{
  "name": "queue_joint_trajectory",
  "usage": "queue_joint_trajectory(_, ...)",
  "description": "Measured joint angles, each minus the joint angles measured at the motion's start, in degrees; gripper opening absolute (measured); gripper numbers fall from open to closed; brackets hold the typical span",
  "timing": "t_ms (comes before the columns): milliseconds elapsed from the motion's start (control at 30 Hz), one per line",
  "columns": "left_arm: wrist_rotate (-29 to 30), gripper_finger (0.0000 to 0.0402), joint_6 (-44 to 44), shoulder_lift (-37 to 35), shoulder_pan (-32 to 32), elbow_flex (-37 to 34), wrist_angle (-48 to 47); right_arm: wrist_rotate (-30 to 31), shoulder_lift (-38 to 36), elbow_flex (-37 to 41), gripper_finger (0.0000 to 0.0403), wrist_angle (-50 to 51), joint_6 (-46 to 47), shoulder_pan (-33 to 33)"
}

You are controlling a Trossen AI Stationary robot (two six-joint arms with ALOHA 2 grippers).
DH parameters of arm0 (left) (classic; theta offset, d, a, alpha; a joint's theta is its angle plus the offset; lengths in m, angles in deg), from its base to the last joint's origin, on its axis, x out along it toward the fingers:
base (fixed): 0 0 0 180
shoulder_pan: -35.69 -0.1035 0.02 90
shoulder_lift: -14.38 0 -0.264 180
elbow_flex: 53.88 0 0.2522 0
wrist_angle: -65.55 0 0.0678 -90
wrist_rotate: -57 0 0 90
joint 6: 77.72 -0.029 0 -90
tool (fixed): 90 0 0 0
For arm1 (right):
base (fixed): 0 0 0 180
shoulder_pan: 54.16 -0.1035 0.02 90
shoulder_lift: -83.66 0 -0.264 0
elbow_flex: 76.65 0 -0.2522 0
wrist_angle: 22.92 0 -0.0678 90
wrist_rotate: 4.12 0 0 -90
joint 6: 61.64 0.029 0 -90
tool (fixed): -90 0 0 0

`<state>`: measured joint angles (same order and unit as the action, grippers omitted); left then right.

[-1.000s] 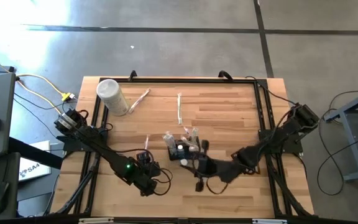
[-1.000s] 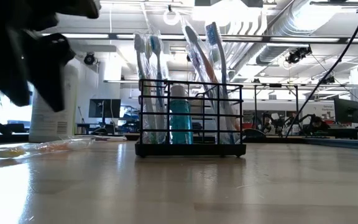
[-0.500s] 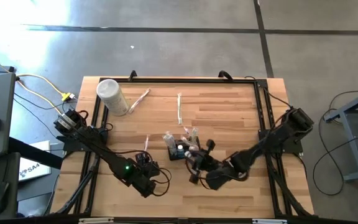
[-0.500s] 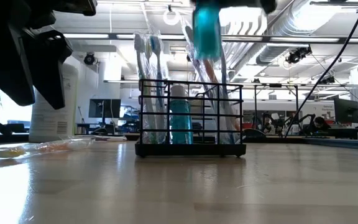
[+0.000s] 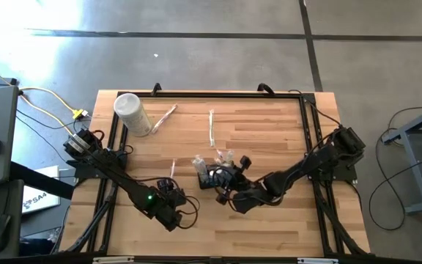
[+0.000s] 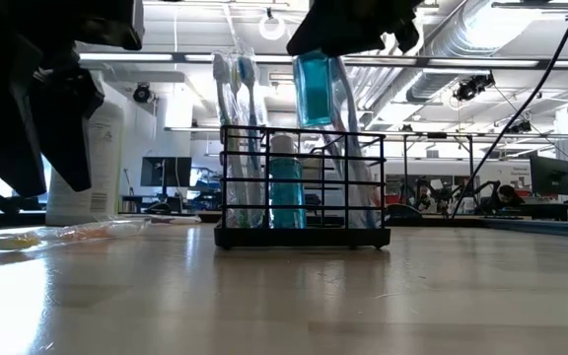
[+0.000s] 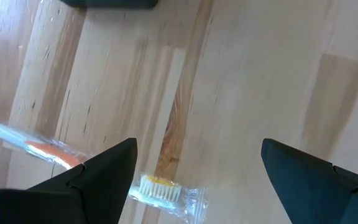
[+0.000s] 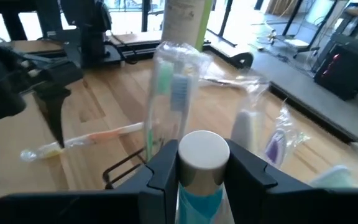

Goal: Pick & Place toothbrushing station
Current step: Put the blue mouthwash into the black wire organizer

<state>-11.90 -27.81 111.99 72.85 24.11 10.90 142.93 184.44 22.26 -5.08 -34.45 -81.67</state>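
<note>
the toothbrushing station (image 6: 302,187) stands upright near the middle of the counter (image 5: 269,117), a black open wire holder with wrapped toothbrushes and a blue tube in its compartments. it looks light, stiff and easily tipped by its tall contents; its top rim seems the safest hold. just above the station, the right end effector (image 8: 201,165) is clamped on a blue tube with a white cap (image 6: 314,87). beside the station, over a wrapped toothbrush (image 7: 160,190), the left end effector (image 7: 197,168) hangs spread wide, holding nothing.
</note>
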Motion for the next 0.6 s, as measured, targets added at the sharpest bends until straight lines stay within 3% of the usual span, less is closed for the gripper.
queue_joint_trajectory(600, 0.0, 0.0340, 1.4, 0.0, 0.0, -0.3, 0.8, -4.5, 3.7, 0.0, 0.0090, 1.6, 4.5, 1.4)
